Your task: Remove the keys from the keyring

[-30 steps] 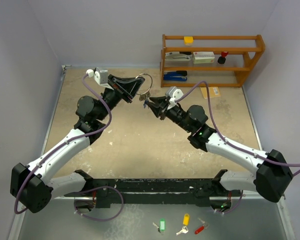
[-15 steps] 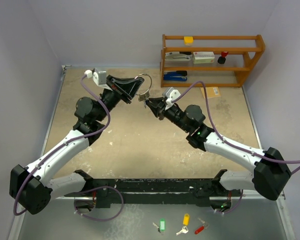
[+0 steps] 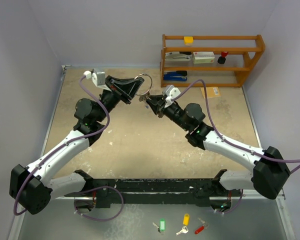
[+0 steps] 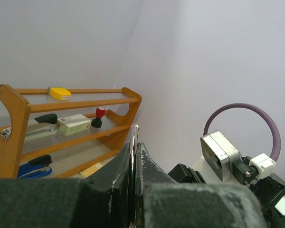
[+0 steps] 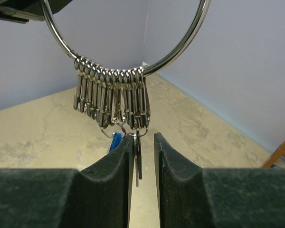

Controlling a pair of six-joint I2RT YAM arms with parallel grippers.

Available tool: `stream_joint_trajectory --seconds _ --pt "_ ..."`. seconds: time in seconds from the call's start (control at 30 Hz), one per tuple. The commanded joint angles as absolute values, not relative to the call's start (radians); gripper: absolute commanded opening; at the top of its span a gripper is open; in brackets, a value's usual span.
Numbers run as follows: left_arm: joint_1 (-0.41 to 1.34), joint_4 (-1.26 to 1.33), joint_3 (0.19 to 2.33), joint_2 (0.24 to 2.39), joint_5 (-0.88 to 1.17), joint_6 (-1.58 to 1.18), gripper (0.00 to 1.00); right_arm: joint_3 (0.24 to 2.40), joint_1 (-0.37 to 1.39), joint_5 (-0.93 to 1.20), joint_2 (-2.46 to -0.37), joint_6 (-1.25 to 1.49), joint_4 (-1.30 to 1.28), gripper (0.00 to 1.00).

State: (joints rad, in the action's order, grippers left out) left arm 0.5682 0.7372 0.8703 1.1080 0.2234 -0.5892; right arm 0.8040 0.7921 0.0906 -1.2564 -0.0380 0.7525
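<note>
Your left tool (image 3: 138, 87) clamps the keyring (image 5: 199, 33); your right tool (image 5: 144, 156) stands slightly apart around a dark key (image 5: 138, 166) (clips (image 5: 111, 97) crowd just above); wooden shelf (image 3: 212, 70) behind.

The keyring (image 5: 180, 50) arcs across the top of the frame, a tight row of silver clips (image 5: 111, 95) hanging from its lowest curve. Below them dangle a blue-headed key (image 5: 115, 141) and a dark key (image 5: 138, 156) – the dark one between the slightly parted fingers of the right claw (image 5: 144, 140), above the beige counter (image 5: 47, 128).
</note>
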Motion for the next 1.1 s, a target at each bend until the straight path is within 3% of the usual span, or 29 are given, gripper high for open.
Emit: stream_joint_trajectory --seconds 0.0,0.37,0.43,0.53,0.97,1.07 --pt "0.571 0.818 0.870 1.094 0.229 -0.615 0.00 0.874 0.799 0.080 -1.272 -0.058 0.818 0.26" --pt "0.571 0.843 0.862 1.089 0.218 -0.623 0.00 0.882 0.804 0.086 -1.315 -0.040 0.827 0.24" --pt "0.571 0.847 0.860 1.090 0.215 -0.624 0.00 0.886 0.807 0.087 -1.315 -0.040 0.825 0.18" --pt "0.571 0.843 0.856 1.088 0.210 -0.621 0.00 0.892 0.808 0.083 -1.308 -0.048 0.810 0.00" --pt "0.571 0.575 0.864 1.005 0.037 -0.469 0.00 0.896 0.811 -0.071 -1.157 -0.205 0.500 0.00" --pt "0.571 0.570 0.861 1.006 0.078 -0.480 0.07 0.940 0.811 -0.085 -1.128 -0.242 0.446 0.00"
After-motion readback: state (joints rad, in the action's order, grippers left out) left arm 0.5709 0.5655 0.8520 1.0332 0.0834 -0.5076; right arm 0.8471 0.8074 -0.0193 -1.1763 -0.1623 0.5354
